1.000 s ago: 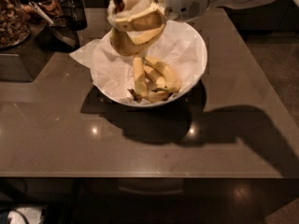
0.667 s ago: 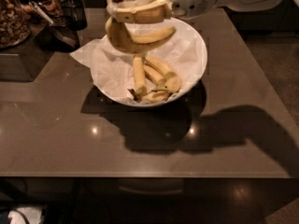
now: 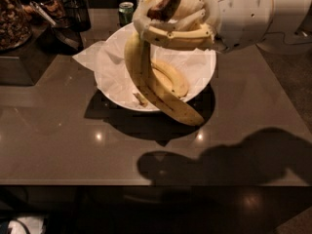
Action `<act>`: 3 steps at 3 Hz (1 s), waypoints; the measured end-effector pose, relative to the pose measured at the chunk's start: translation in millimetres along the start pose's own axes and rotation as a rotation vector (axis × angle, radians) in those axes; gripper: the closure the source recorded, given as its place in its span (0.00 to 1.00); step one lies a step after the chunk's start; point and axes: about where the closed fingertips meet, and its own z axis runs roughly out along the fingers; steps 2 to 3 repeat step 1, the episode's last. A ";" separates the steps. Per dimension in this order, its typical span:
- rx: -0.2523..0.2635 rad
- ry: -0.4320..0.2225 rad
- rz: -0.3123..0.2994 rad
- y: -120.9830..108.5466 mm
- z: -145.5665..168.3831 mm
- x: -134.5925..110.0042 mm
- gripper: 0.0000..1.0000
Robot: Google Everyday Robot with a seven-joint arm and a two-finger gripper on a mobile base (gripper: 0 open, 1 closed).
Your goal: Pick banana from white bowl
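My gripper (image 3: 168, 18) is near the top of the view, above the white bowl (image 3: 117, 99), and is shut on the dark brown stem of the banana (image 3: 151, 84). The long, slim yellow banana with brown specks hangs down from the fingers (image 3: 178, 35) in front of the bowl, lifted off it. The wide white bowl with its crinkled paper lining sits on the brown table (image 3: 58, 140). A shorter, plumper yellow banana (image 3: 174, 79) still lies inside it.
A green drink can (image 3: 126, 12) stands behind the bowl. Dark containers and a jar (image 3: 12, 18) stand on a raised block at the far left. The arm's shadow (image 3: 234, 162) falls on the table's front right.
The gripper has risen toward the camera with the banana, which now hangs clear of the bowl. The plump banana stays in the bowl.
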 end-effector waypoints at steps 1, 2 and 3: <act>0.000 0.000 0.000 0.0 0.0 0.0 1.00; 0.000 0.000 0.000 0.0 0.0 0.0 1.00; 0.000 0.000 0.000 0.0 0.0 0.0 1.00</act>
